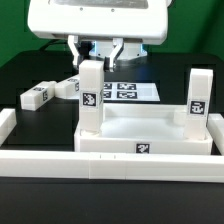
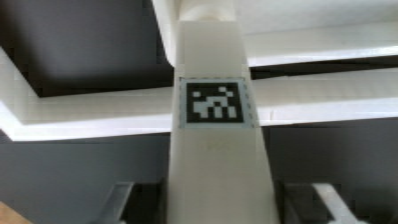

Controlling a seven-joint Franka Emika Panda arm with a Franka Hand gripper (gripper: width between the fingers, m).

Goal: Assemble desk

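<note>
Black table is fenced by one border wall; one tabletop is set just inside it. Four legs are counted: near upright leg, far upright leg, and two loose legs laid flat at the exterior view's left. Near upright leg is placed directly under the gripper, long axis vertical. Jaws are closed on it from both sides; it is clamped.

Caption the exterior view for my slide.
Hand gripping one upright leg on the desk tabletop; a second leg stands at the other end, two more lie loose beside the marker board.
</note>
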